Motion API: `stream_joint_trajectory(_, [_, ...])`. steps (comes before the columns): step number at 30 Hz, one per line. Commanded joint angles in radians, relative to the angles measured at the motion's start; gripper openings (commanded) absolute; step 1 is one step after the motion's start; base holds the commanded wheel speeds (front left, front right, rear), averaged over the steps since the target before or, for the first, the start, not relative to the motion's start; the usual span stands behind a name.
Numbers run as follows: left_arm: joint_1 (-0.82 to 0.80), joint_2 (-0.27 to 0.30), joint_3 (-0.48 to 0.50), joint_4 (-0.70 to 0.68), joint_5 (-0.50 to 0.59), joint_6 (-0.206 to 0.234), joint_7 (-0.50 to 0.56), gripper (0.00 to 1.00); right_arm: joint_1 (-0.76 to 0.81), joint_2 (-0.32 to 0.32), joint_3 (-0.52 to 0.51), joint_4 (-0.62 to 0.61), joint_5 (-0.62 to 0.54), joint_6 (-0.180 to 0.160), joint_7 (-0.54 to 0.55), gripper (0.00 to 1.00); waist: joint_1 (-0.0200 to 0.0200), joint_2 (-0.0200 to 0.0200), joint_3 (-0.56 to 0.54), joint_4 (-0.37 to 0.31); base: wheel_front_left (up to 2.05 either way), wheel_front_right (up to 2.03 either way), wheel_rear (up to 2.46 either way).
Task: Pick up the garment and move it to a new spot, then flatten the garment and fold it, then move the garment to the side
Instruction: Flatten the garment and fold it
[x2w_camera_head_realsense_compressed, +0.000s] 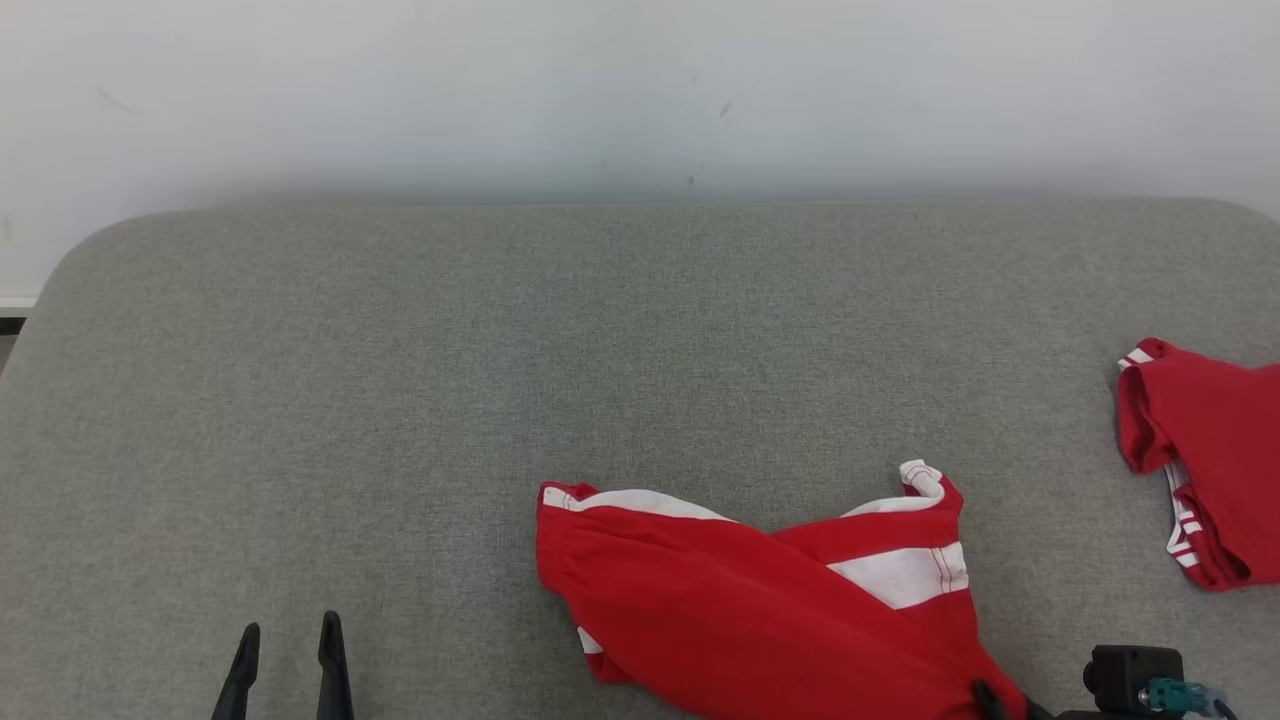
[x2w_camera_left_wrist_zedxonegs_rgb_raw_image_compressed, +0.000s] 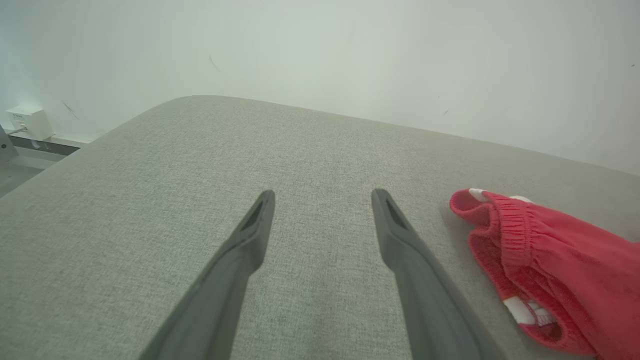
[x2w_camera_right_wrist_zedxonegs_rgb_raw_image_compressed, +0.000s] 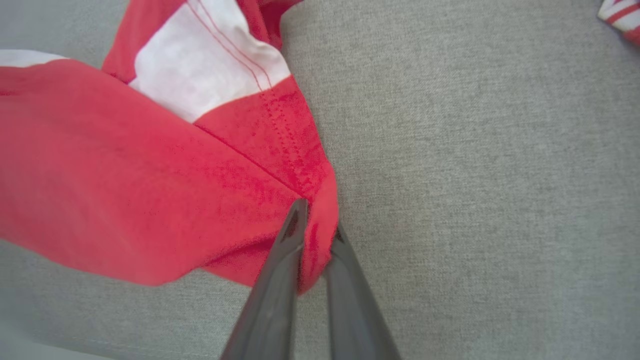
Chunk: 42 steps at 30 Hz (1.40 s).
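The garment (x2w_camera_head_realsense_compressed: 760, 590) is red cloth with white panels, lying crumpled near the front edge of the grey padded surface. Its elastic waistband end shows in the left wrist view (x2w_camera_left_wrist_zedxonegs_rgb_raw_image_compressed: 545, 265). My right gripper (x2w_camera_right_wrist_zedxonegs_rgb_raw_image_compressed: 320, 227) is shut on a fold at the garment's (x2w_camera_right_wrist_zedxonegs_rgb_raw_image_compressed: 150, 175) lower right corner, with red cloth pinched between the two dark fingers. In the head view that gripper (x2w_camera_head_realsense_compressed: 985, 695) just shows at the cloth's bottom right edge. My left gripper (x2w_camera_head_realsense_compressed: 290, 635) stands open at the lower left, well left of the garment, and its spread fingers (x2w_camera_left_wrist_zedxonegs_rgb_raw_image_compressed: 250, 235) hold nothing.
A second red garment (x2w_camera_head_realsense_compressed: 1205, 460) with white stripes lies at the right edge of the grey padded surface (x2w_camera_head_realsense_compressed: 400, 380). A white wall runs behind the surface. A small white box (x2w_camera_left_wrist_zedxonegs_rgb_raw_image_compressed: 30, 122) sits by the wall at the far left.
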Motion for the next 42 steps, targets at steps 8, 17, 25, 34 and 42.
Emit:
stream_joint_trajectory(8, [0.0, -0.002, 0.005, 0.003, 0.0, -0.005, -0.003, 1.0, -0.053, 0.009, -0.039, -0.045, -0.026, -0.002, -0.069, 1.0, 0.0, -0.0001, -0.013, 0.008, 0.0, 0.0, 0.0])
stream_joint_trajectory(17, [0.001, -0.002, -0.001, 0.004, -0.012, -0.005, -0.003, 1.0, -0.148, -0.024, 0.027, -0.043, -0.006, -0.002, 0.002, 1.0, 0.0, -0.0001, -0.018, 0.013, 0.0, 0.0, 0.0])
stream_joint_trajectory(25, [-0.001, -0.002, -0.004, 0.005, -0.009, -0.005, -0.003, 1.0, -0.242, -0.045, 0.063, 0.066, 0.016, -0.002, 0.011, 1.0, 0.0, -0.0001, -0.016, 0.022, 0.0, 0.0, 0.0])
stream_joint_trajectory(34, [0.008, -0.002, -0.007, 0.005, -0.008, -0.005, -0.003, 1.0, -0.287, -0.064, 0.102, 0.143, 0.046, -0.002, 0.004, 0.46, 0.0, -0.0001, -0.018, 0.04, 0.0, 0.0, 0.0])
stream_joint_trajectory(42, [0.018, -0.002, -0.007, 0.003, -0.008, -0.005, -0.003, 1.0, -0.325, -0.043, 0.021, 0.147, 0.043, -0.002, -0.099, 0.0, 0.0, -0.0001, -0.028, 0.044, 0.0, 0.0, 0.0])
